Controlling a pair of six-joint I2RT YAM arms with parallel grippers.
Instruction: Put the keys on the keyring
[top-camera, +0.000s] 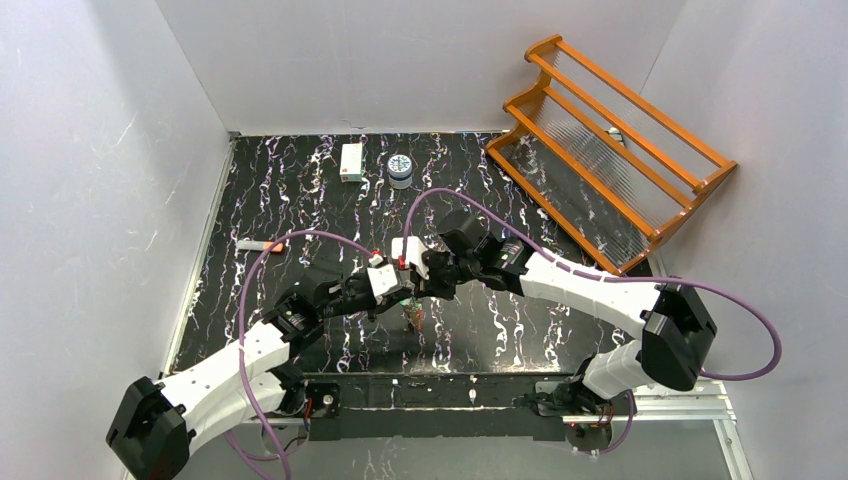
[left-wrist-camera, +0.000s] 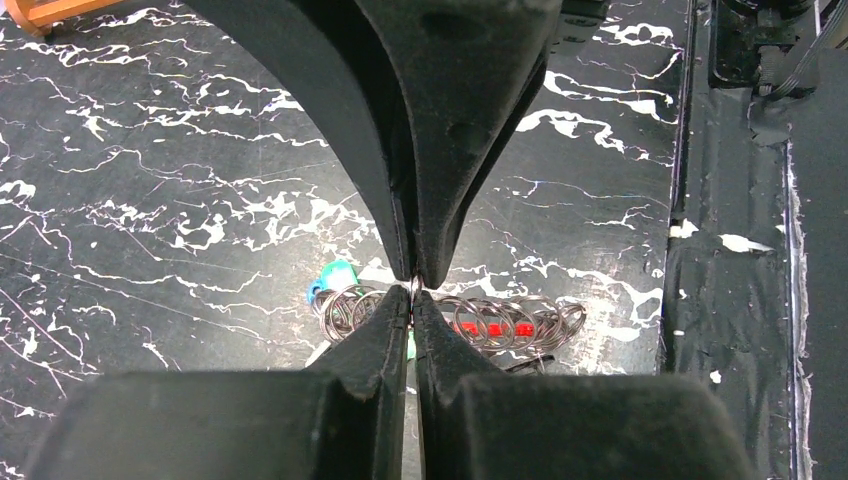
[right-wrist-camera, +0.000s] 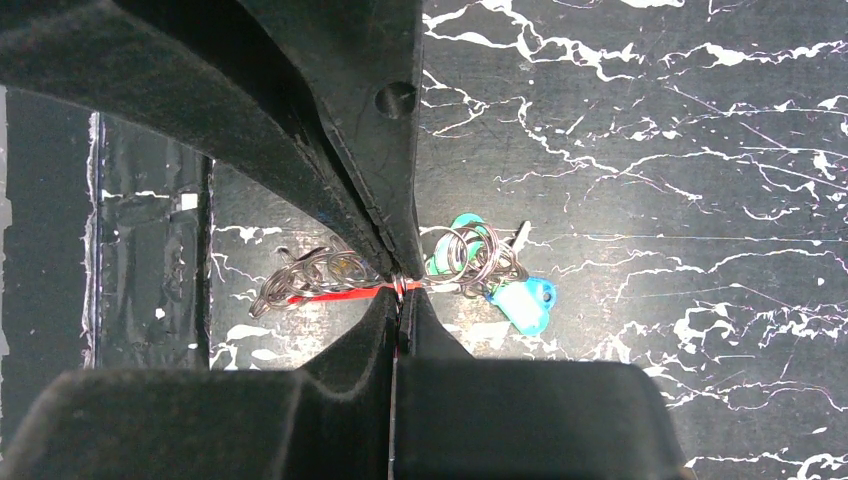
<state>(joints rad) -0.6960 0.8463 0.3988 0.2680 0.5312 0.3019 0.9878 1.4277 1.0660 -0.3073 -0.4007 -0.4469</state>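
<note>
Top external: L arm (top-camera: 250, 350) & R arm (top-camera: 580, 282) bent inward, tips meeting. L gripper (left-wrist-camera: 413, 285), R gripper (right-wrist-camera: 398, 290) each clamped on silver keyring (right-wrist-camera: 468, 252); green-, blue-, red-capped keys (right-wrist-camera: 525, 302) bunched just beneath.

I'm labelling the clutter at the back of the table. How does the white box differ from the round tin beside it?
Shape: the white box is a flat rectangle, the round tin a short cylinder. Colour: the box is plain white, the tin grey-blue with a pale top. Place: the box sits left of the tin. Both are small, stand apart and sit near the far edge of the table.
</note>
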